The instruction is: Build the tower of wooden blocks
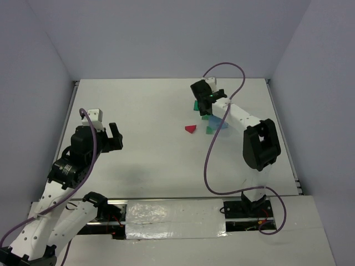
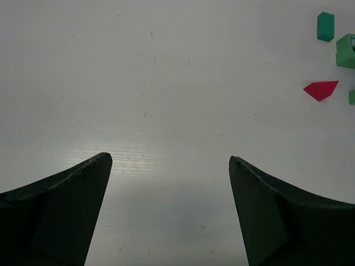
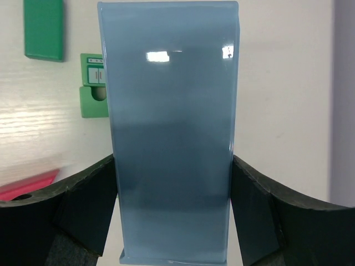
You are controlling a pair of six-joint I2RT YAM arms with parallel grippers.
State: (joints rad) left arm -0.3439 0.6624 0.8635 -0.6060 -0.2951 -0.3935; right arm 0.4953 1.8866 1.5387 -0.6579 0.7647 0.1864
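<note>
White table (image 1: 161, 166) boxed in by plain pale walls, that's pretty much the whole room.

Back wall (image 1: 166, 33) and the two side walls (image 1: 28, 83) are a flat greyish lavender with nothing on them, and they meet the tabletop on three sides. Thin metal strips (image 1: 283, 133) run along the table's left and right edges. Up close the top has faint ribbed lines and a few tiny specks. Shiny crinkled tape (image 1: 166, 213) along the near edge catches some glare. Light's soft and even, with just a blurry grey shadow (image 1: 130, 166) on the left part.

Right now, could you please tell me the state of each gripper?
Left gripper: open, holding nothing.
Right gripper: closed on the light blue box.
</note>
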